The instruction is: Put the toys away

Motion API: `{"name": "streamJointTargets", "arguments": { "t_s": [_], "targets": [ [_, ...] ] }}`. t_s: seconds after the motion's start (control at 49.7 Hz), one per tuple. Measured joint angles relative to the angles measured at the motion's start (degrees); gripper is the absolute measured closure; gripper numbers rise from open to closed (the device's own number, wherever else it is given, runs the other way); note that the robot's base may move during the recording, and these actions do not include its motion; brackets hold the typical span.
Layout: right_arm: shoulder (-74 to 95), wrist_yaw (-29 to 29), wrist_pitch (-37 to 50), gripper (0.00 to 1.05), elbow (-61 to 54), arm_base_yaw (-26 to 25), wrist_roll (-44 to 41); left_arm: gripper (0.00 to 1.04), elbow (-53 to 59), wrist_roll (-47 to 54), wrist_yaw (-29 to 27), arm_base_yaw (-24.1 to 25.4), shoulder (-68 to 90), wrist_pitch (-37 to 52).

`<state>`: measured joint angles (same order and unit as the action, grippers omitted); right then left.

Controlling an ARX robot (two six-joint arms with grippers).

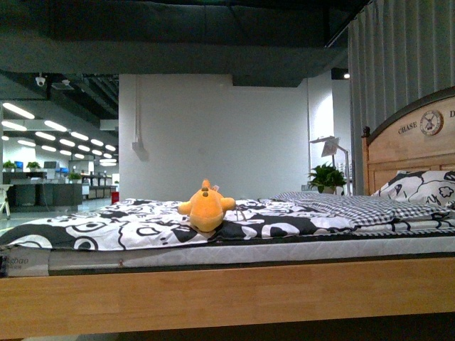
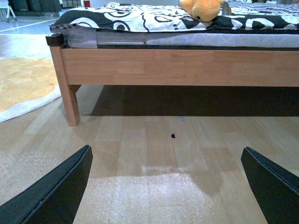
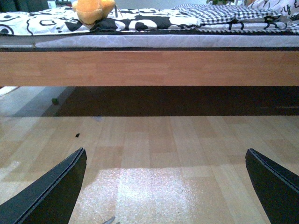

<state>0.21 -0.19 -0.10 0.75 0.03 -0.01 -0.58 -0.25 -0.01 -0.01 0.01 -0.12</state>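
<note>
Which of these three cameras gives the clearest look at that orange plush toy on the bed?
The front view: the orange plush toy shows whole, lying on the patterned bedspread. Both wrist views catch it only at the picture's edge, partly cut off.

plush (image 1: 207, 208): orange-yellow | bedspread (image 1: 128, 227): black-white swirls | blanket (image 1: 341, 206): checked | bed frame (image 1: 213, 295): light wood

Left gripper (image 2: 166, 148), right gripper (image 3: 166, 150): jaws spread wide, empty
</note>
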Motion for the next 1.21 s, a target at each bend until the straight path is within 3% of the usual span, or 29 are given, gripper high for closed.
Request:
{"name": "streamJointTargets", "arguments": {
  "t_s": [1.207],
  "targets": [
    [0.0,0.11,0.0,0.0,0.0,0.0,0.0,0.06,0.0,0.0,0.04,0.0,0.0,0.0]
  ]
}}
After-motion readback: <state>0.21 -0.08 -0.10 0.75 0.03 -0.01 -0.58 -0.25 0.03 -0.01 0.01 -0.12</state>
